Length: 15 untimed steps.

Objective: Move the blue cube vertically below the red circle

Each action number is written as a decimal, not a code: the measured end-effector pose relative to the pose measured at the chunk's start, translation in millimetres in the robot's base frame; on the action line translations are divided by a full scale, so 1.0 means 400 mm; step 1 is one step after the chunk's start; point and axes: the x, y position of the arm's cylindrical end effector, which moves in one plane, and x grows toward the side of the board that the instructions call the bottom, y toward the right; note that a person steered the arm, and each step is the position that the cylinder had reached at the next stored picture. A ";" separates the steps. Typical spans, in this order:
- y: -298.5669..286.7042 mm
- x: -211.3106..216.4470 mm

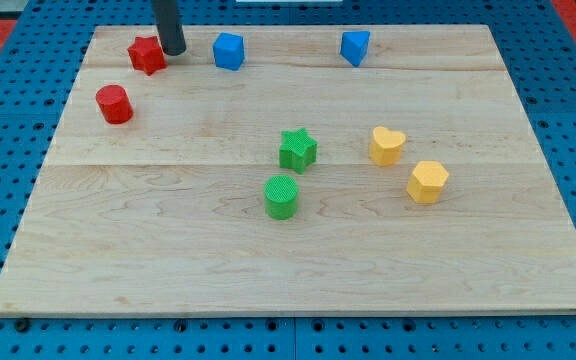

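Tip (173, 51) upright — beside red star (147, 55)

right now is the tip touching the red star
Cannot tell. In the camera view my tip sits right at the red star's right edge with no visible gap, but the single angle can't confirm contact.

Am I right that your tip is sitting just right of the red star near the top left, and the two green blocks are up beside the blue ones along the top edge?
Not quite. My tip is indeed just right of the red star, but the green star and green cylinder sit near the board's middle, well below the blue cube and the other blue block. The camera view shows it.
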 end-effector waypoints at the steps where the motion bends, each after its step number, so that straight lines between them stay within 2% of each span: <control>1: 0.028 -0.037; 2: 0.151 -0.108; 3: 0.205 -0.060; 4: 0.205 0.015; 8: 0.232 0.009; 12: 0.399 0.026; 13: 0.475 0.144; 14: 0.503 0.205; 15: 0.437 0.110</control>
